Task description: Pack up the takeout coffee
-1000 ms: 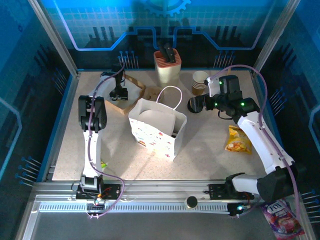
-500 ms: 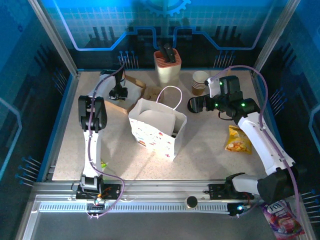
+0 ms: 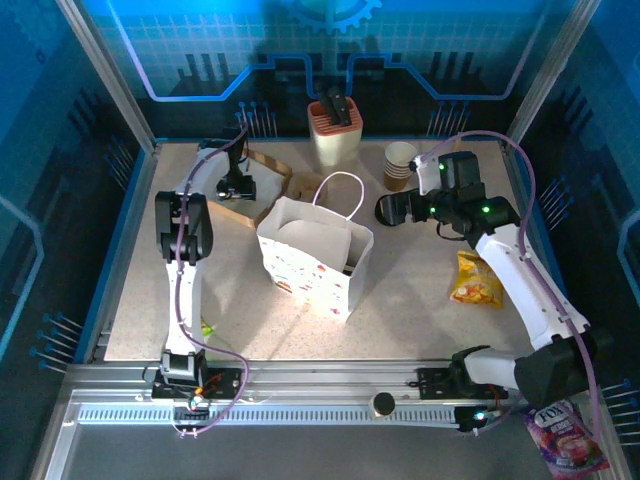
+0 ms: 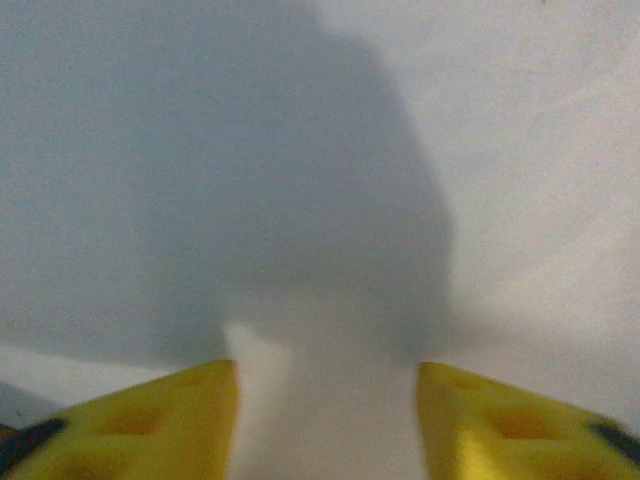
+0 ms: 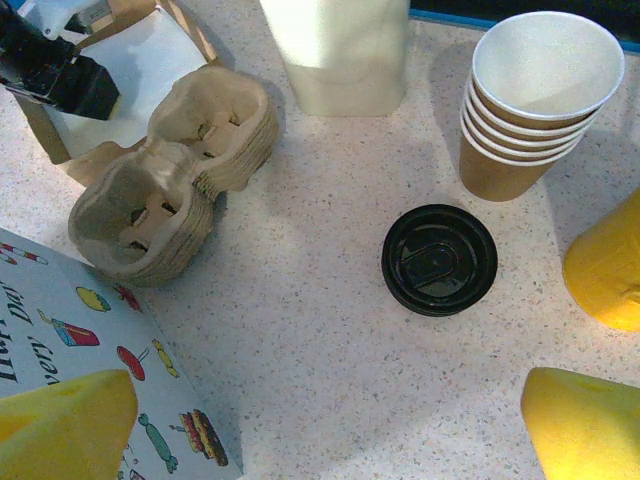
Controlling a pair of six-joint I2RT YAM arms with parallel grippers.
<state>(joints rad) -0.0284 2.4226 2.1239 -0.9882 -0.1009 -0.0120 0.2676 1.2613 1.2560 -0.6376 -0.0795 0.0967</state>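
Seen from above, a white printed paper bag (image 3: 310, 262) with loop handles stands open at the middle of the table (image 3: 400, 300). The left gripper (image 4: 325, 390) is out at about 10 o'clock from the bag, low inside a shallow cardboard box (image 3: 272, 202) with a white floor. In the left wrist view its yellow fingertips (image 4: 150, 420) stand partly apart with only that white floor between them, so it grips nothing. Just beside the box, at 12 o'clock from the bag, lie nested pulp cup carriers (image 5: 170, 170), and beyond them a cream container (image 3: 335, 145) holding dark utensils. The right gripper (image 5: 325, 400) hovers at about 2 o'clock from the bag, its fingers spread as wide as they go and holding nothing, bare table between them. Under it, in the right wrist view, a low pile of black lids (image 5: 438, 260) lies flat on the table, and a stack of lidless cups (image 5: 535, 110) stands upright just beside the pile at its 1 o'clock, not touching it. A yellow snack packet (image 3: 474, 282) lies at 3 o'clock from the bag, well apart from it. Where a lidded takeout coffee stands I cannot tell; the bag's inside is too dim to read
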